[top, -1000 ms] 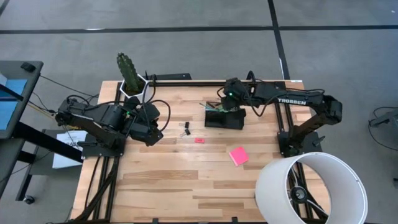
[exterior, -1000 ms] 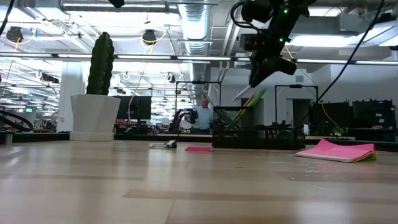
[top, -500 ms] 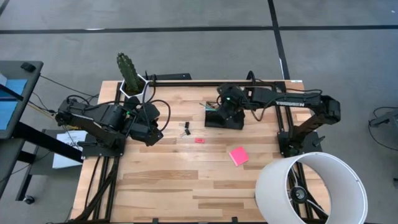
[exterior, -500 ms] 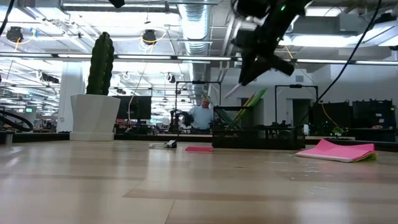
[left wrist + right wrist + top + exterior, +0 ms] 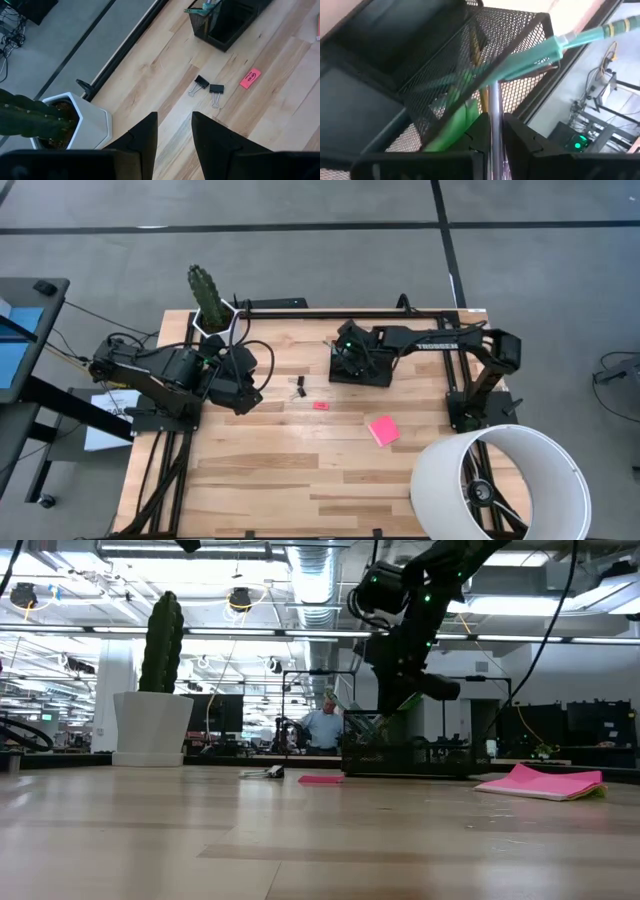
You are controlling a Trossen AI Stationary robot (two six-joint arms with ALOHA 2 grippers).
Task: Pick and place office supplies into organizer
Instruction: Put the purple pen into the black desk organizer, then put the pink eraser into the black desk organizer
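Observation:
The black mesh organizer [image 5: 368, 372] [image 5: 440, 756] stands at the table's far middle. Its tall pen cup [image 5: 445, 65] holds a teal pen [image 5: 540, 50] and a green pen [image 5: 455, 122], both leaning on the cup's rim. My right gripper [image 5: 347, 352] [image 5: 408, 690] hovers over that cup, shut on a silver pen [image 5: 493, 107]. Two black binder clips [image 5: 300, 386] [image 5: 209, 86], a pink eraser [image 5: 320, 405] [image 5: 250, 78] and a pink sticky-note pad [image 5: 383, 430] [image 5: 540, 782] lie flat on the wood. My left gripper [image 5: 250, 395] [image 5: 175, 117] waits, open, at the table's left. My right gripper pinches the silver pen's shaft [image 5: 493, 120] between its two fingers, coming from above and pointing down into the pen cup. The pen runs along the fingers, nearly upright, and its lower end reaches past the cup's rim. I cannot tell whether that end touches the cup.
A cactus in a white hexagonal pot [image 5: 212, 315] [image 5: 152, 725] stands at the far left corner. A large white lampshade [image 5: 498, 480] fills the near right corner. Bare wood lies between the clips and the near edge. A person [image 5: 322, 725] sits in the room behind.
My right gripper has moved toward the table's left along the organizer and come down over the pen cup, staying shut on the silver pen. The pen, first slanting clear above the organizer, now stands steeper with its lower end at the cup.

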